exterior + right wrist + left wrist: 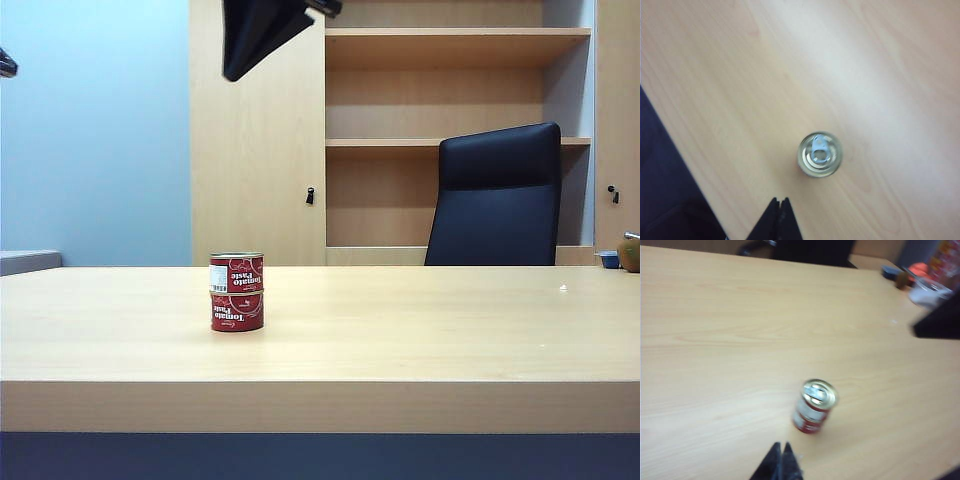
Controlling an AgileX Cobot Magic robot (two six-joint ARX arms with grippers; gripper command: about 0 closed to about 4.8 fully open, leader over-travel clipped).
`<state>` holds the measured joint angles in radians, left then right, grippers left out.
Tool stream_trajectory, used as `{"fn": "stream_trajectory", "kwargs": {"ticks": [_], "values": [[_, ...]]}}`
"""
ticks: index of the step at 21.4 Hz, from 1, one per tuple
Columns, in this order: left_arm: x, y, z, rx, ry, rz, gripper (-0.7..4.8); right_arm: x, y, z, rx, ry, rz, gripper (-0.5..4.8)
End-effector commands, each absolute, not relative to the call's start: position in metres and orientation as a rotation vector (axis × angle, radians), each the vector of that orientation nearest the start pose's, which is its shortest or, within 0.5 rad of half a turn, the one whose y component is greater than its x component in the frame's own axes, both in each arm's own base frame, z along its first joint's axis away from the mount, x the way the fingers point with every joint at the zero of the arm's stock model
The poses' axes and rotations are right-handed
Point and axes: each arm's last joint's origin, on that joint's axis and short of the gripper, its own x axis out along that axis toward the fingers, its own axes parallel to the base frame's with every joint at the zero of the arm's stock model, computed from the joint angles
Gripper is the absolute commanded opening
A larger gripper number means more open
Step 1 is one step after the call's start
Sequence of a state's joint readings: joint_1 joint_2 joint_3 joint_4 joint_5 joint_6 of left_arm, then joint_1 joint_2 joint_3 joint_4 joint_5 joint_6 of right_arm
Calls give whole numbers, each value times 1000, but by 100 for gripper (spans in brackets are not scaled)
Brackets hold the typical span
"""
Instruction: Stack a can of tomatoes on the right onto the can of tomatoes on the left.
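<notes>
Two small red tin cans with white "Tomato Paste" words are standing on the long pale wooden table (420,330). The top red tomato can (237,273) is sitting right on the bottom red tomato can (237,311), so they are making a little tower. The tower is standing straight up, a bit to the left of the middle of the table. Nothing is touching it.

The right gripper (779,204) is hanging high above the tower and pointing down at a slant. Its two black fingers are pressed together, and they are holding nothing. From up there, the shiny silver lid with its pull ring is showing on the top can. In the exterior view, a black arm piece (258,32) is hanging at the top edge, above the cans.

The left gripper (780,450) is also up in the air, off to the side of the tower. Its black tips are squeezed together too, with nothing between them.

Behind the table, a black office chair (497,195) is standing in front of pale wooden shelves (455,90). A light blue wall (95,130) is showing on the left.
</notes>
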<state>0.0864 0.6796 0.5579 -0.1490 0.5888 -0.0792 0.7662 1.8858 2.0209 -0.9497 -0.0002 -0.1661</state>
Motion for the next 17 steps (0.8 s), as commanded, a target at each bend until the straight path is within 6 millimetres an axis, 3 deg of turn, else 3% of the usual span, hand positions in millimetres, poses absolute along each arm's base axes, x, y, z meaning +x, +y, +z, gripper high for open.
{"fn": "stream_trajectory", "kwargs": {"ticks": [1,5,8,12,17], "values": [[146,-1,283,-134,197,-394,-5,266,254,400,-342,482,786,-9],[129,-1,283,-96,75,-354,-5,228,218,393,-236,245,781,-9],[116,-1,269,-90,30,-314,-5,198,189,370,-72,53,773,-9],[105,-2,242,-80,-10,-293,-5,173,164,342,101,-17,731,-9],[98,-1,214,-80,-22,-243,-5,152,141,317,145,-5,656,-9]]}}
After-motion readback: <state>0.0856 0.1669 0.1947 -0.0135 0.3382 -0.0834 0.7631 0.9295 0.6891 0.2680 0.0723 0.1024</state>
